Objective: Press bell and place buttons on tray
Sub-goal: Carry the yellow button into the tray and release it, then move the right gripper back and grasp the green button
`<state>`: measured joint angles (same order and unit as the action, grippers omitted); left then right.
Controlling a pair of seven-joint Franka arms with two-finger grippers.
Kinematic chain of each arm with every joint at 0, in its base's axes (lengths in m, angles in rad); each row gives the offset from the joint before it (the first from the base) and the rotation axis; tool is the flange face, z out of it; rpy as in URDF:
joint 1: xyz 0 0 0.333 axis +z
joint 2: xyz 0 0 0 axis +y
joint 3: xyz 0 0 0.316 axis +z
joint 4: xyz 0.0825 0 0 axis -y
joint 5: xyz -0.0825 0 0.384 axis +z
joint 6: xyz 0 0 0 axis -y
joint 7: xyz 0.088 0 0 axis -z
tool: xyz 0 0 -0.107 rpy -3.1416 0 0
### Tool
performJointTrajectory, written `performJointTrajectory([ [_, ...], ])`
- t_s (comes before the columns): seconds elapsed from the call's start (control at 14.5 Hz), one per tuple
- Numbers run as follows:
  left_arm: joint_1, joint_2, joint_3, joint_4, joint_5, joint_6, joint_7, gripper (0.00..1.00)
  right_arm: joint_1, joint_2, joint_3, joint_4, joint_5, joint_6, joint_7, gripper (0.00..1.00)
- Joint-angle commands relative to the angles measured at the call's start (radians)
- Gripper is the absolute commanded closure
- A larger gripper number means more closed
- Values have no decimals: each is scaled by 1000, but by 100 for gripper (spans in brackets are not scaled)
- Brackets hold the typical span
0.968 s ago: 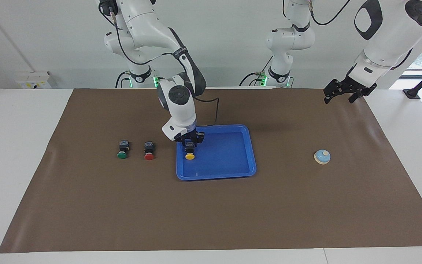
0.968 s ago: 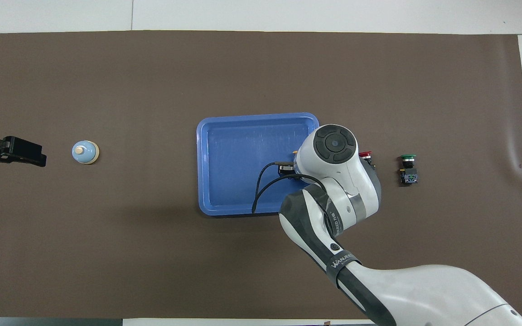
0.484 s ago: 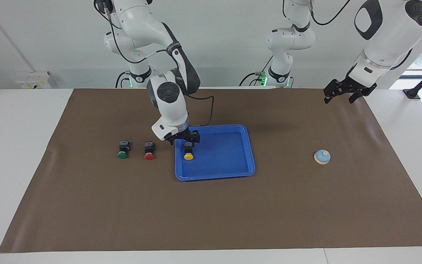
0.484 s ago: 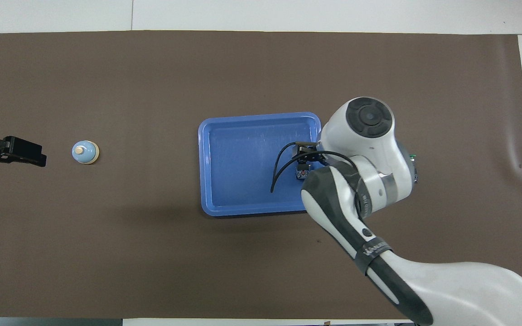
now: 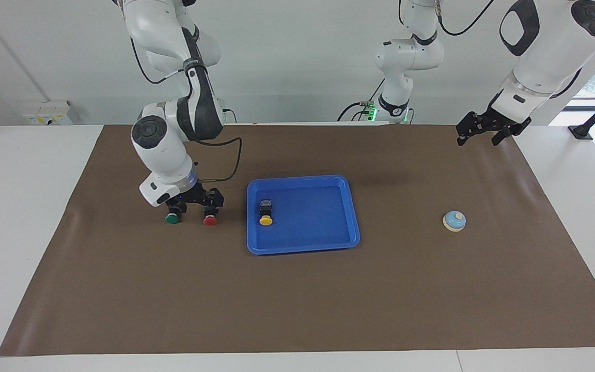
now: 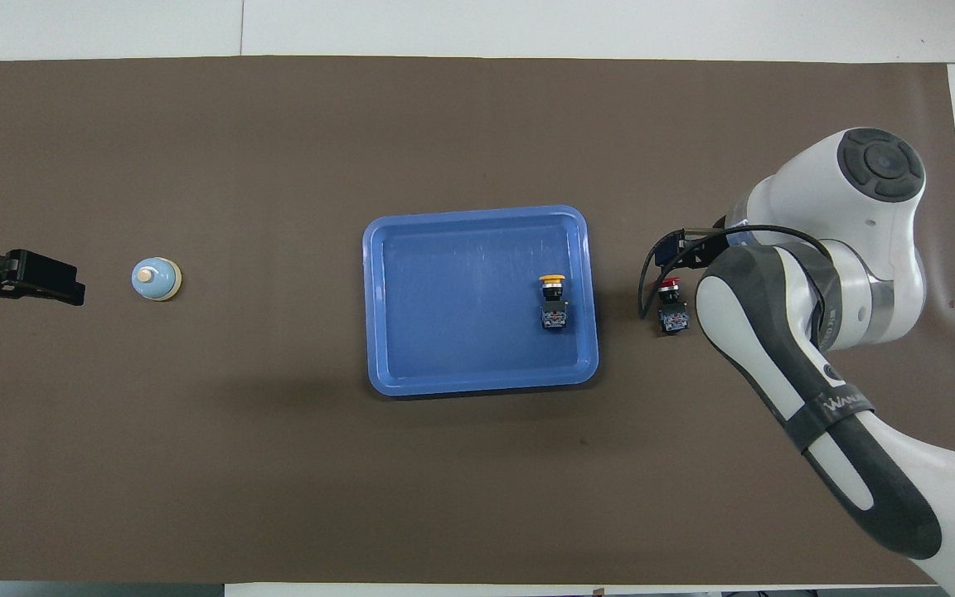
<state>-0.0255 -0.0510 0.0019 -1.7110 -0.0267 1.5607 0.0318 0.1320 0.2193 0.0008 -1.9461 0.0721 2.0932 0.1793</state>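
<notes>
While the left arm waits raised at its own end of the table, the left gripper [image 5: 478,133] hangs over the brown mat [image 5: 297,289] near the middle of the mat's edge there, its jaws apart and holding nothing. The bell [image 5: 454,220] sits on the mat about as far from the robots as that gripper's spot, well apart from the tray and untouched.

Over at the right arm's end, the right gripper [image 5: 194,202] is low over the pair of buttons outside the tray, its two fingers spread wide and empty. From the facing view its fingers stand just above the black bodies of the green button [image 5: 172,216] and the red button [image 5: 209,217]; whether they touch either body cannot be told. In the overhead view the red button [image 6: 671,308] shows beside the arm, while the green one is hidden under it. Both buttons lie on the mat with their caps pointing away from the robots.

Between the two ends, the blue tray [image 5: 349,217] rests flat on the mat. Inside it, close to the wall toward the right arm's end, lies the yellow button [image 5: 265,214], cap away from the robots.
</notes>
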Motion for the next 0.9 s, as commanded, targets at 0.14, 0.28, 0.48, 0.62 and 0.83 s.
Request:
performJointTrajectory([
  [0.14, -13, -7, 12, 8, 5, -21, -1, 0, -51, -54, 11, -109, -69, 30, -41, 0],
  [0.28, -13, -7, 12, 8, 5, -21, -1, 0, -67, -58, 11, -126, -113, 30, -40, 0],
  [0.48, -13, -7, 12, 8, 5, -21, -1, 0, -101, -90, 11, -233, -117, 129, -60, 0],
  [0.62, -13, -7, 12, 8, 5, -21, -1, 0, -136, -106, 11, -304, -117, 217, -107, 0],
  [0.83, -13, -7, 12, 8, 5, -21, -1, 0, -153, -116, 11, -339, -117, 237, -116, 6],
])
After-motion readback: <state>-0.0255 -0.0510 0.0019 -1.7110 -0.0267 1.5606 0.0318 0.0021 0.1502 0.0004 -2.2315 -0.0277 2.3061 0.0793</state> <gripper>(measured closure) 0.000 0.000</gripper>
